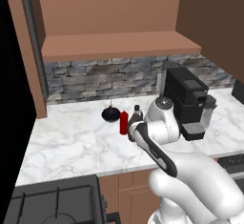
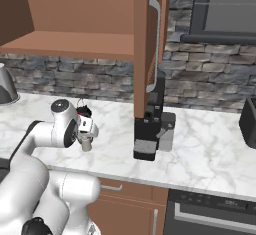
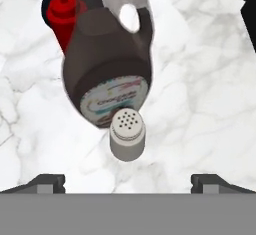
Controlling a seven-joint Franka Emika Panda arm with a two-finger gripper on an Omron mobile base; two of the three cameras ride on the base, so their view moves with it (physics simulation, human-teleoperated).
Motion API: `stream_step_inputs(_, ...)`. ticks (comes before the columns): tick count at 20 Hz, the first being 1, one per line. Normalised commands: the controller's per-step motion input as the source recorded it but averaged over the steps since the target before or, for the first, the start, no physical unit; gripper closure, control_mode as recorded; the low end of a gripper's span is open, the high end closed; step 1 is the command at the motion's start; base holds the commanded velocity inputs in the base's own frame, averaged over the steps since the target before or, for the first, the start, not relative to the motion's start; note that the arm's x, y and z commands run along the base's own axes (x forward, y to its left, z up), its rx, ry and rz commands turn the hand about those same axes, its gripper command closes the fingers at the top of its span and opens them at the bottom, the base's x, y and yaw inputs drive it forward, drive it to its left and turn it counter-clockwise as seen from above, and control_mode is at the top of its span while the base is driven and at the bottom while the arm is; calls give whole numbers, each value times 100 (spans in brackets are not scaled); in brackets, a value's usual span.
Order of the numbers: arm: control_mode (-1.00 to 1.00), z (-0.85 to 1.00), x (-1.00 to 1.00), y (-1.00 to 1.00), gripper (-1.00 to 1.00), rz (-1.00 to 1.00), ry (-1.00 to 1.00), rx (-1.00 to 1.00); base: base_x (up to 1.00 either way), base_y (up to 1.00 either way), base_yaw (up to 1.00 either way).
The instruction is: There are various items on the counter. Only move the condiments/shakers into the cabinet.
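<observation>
The counter [image 3: 200, 79] is rendered as glossy veined marble. The cabinet [image 1: 119, 44] is shown in matt wood. The shaker [image 3: 128, 134] appears smooth, matt.

Red squeeze bottle [image 3: 62, 21]; dark brown bottle [image 3: 107, 69], pale grey shaker [image 3: 128, 135]; white grey-veined counter [image 3: 200, 104].

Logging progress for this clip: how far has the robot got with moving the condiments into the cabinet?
Nothing looks done: the cabinet shelf is bare. The red bottle, dark brown bottle and pale shaker all stand on the counter. In hand: the open gripper hovers above the shaker, holding nothing. Left: all three condiments. The round black object should remain.
</observation>
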Motion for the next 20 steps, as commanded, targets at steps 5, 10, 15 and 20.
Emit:
stream_step_inputs(5,-100,-23,0,0,-100,0,0,0,0,0,0)
stream_step_inputs(10,-100,-21,5,0,-100,0,0,0,0,0,0)
stream_step_inputs(15,-100,-21,12,0,-100,0,0,0,0,0,0)
stream_step_inputs(20,-100,-21,16,0,-100,0,0,0,0,0,0)
